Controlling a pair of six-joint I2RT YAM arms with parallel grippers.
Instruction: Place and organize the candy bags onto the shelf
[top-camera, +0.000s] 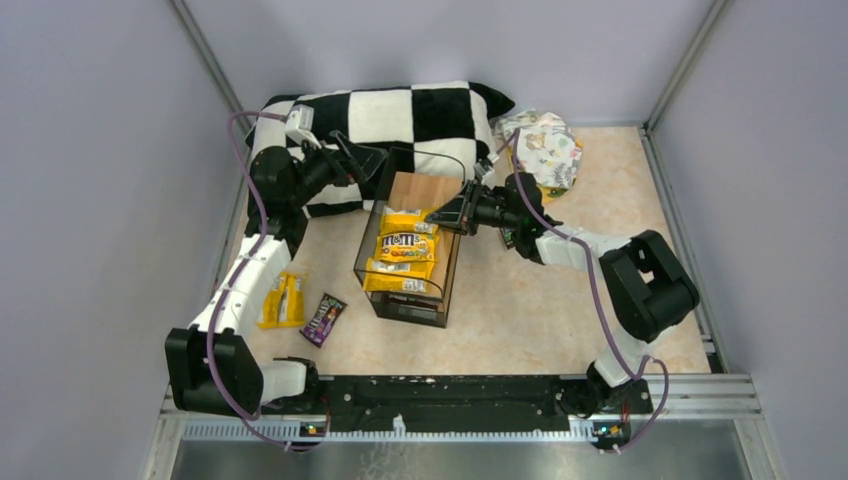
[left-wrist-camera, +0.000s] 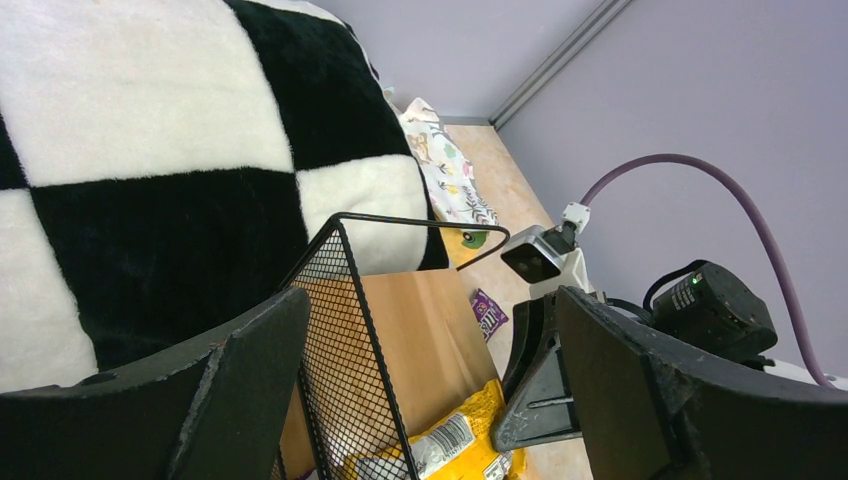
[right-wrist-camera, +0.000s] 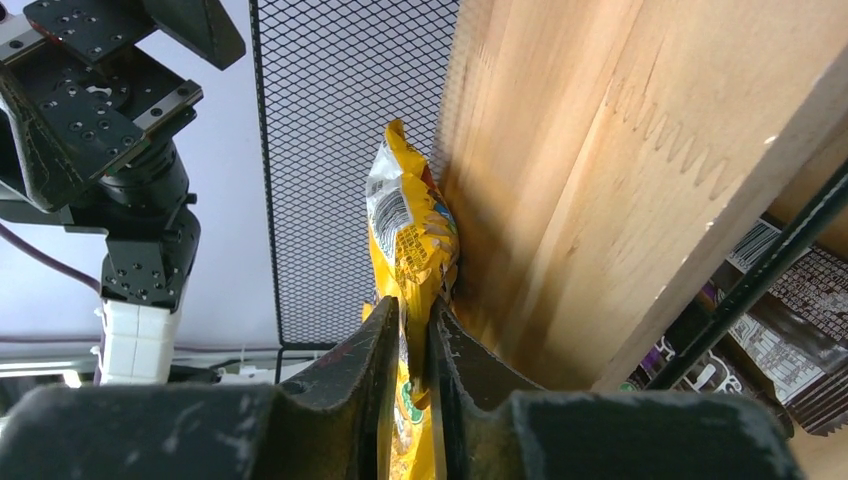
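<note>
Top external view: some yellow bags (top-camera: 403, 262) lie on the shelf (top-camera: 425, 190), two wait on the table (top-camera: 560, 310).
The right gripper (top-camera: 462, 213) pinches one yellow candy bag (right-wrist-camera: 405, 240) against the shelf's wooden board (right-wrist-camera: 600, 150). The left gripper (left-wrist-camera: 430, 300) has its fingers wide apart beside the mesh wall (left-wrist-camera: 350, 330), holding nothing. Two loose yellow bags (top-camera: 283, 300) and a purple bag (top-camera: 324, 318) lie beside the shelf, so the job looks about half done.

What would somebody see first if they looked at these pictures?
The big black-and-white checkered pillow at the back jumps out first. Just in front of it sits the shelf, with bright yellow candy bags lying in its wire frame. The right gripper is shut on one yellow bag beside the shelf's wooden board.
</note>
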